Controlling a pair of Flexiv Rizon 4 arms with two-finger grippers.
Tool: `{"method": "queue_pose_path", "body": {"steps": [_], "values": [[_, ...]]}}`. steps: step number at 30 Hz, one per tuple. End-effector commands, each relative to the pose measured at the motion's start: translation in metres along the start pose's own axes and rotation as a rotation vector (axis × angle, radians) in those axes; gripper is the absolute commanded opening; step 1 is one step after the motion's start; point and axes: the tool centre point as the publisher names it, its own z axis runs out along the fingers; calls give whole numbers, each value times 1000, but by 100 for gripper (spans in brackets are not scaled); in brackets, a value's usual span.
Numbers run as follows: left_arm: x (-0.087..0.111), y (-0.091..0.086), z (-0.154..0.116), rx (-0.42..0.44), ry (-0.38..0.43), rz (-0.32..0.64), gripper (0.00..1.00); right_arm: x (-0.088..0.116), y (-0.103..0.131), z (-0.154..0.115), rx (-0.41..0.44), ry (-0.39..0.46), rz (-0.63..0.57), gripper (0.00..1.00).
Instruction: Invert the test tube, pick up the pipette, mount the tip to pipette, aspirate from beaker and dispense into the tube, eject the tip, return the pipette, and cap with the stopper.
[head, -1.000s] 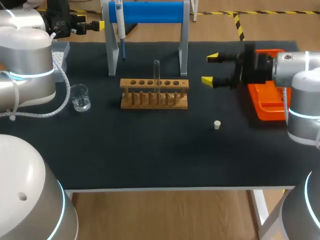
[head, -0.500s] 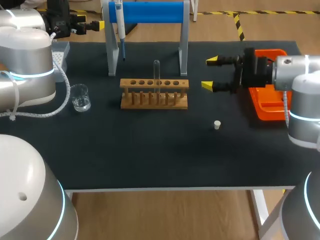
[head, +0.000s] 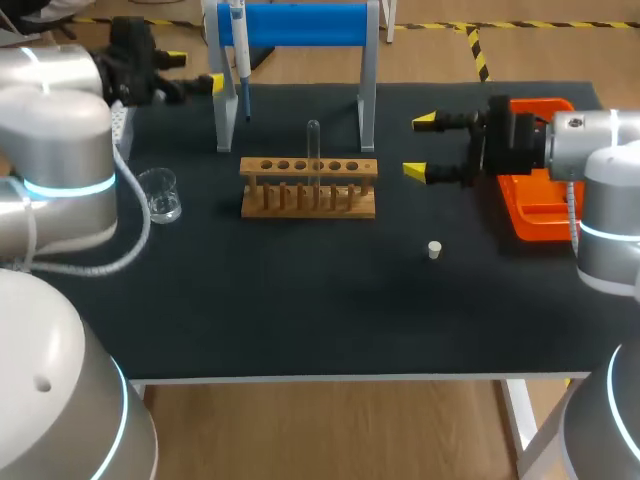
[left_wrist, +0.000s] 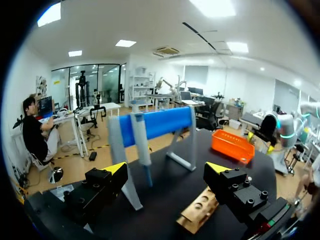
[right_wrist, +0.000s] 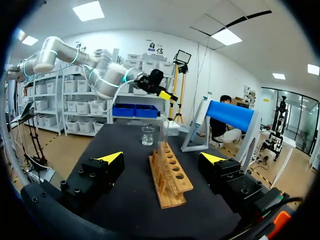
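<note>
A clear test tube (head: 313, 148) stands upside down in the wooden rack (head: 308, 188); the right wrist view has the tube (right_wrist: 163, 134) and the rack (right_wrist: 171, 179) ahead of my right gripper. The pipette (head: 240, 52) hangs on the blue stand (head: 300, 24). My left gripper (head: 195, 70) is open just left of that pipette, which hangs ahead of the left gripper (left_wrist: 167, 170) as pipette (left_wrist: 142, 146). My right gripper (head: 422, 147) is open to the right of the rack, nothing between its fingers. A glass beaker (head: 160, 193) sits left of the rack. The small white stopper (head: 434, 249) lies on the mat.
An orange tray (head: 540, 205) sits at the table's right edge, under my right arm. A grey tip box (head: 122, 108) is partly hidden behind my left arm. The stand's two grey legs (head: 368, 95) rise behind the rack.
My left gripper has swung right, toward the pipette stand. The right gripper drifted slightly right and lower earlier, then stayed put. Both stay open.
</note>
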Motion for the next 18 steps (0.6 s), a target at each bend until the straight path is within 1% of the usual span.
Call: {"method": "queue_pose_path", "body": {"steps": [1, 4, 7, 13, 14, 18], "values": [[50, 24, -30, 112, -18, 28, 100, 1, -1, 0, -1, -2, -1, 100], [72, 32, -34, 117, 5, 64, 100, 1, -1, 0, -1, -2, -1, 100], [85, 39, -36, 119, 21, 98, 100, 1, -1, 0, -1, -2, -1, 100], [91, 49, -36, 139, 21, 120, 100, 1, -1, 0, -1, -2, -1, 100], [91, 50, -36, 136, 12, 138, 100, 1, -1, 0, -1, -2, -1, 100], [97, 54, -34, 138, 26, 168, 100, 1, -1, 0, -1, -2, -1, 100]]}}
